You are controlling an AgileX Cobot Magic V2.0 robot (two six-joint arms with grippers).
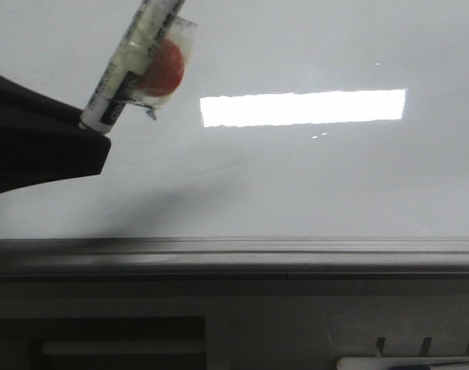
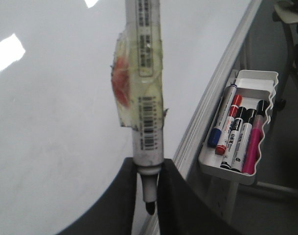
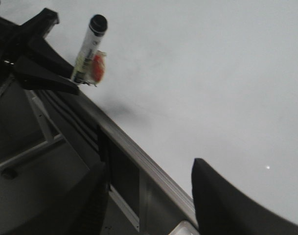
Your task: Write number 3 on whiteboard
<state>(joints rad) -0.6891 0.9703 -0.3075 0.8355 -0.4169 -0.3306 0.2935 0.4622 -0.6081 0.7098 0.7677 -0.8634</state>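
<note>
At board left, left gripper [image 2: 148, 196] is pinching a light, rigid marker [image 2: 145, 73] low on its barrel; slick plastic looks likely to slip under pressure. Whiteboard [image 1: 311, 177] is showing no number 3 yet. Right gripper [image 3: 149, 200] is hanging spread, empty.

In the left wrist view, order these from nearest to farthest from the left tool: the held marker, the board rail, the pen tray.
1. Marker: gripped in the left tool.
2. Rail: just beside the tool, along the board's edge.
3. Tray: beyond the rail, holding pens.

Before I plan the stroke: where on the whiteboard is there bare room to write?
The whiteboard is bare everywhere visible, with no 3 yet: widest between the light reflection and the bottom rail. The crowded corner is upper left, where the left end effector grips the marker.
</note>
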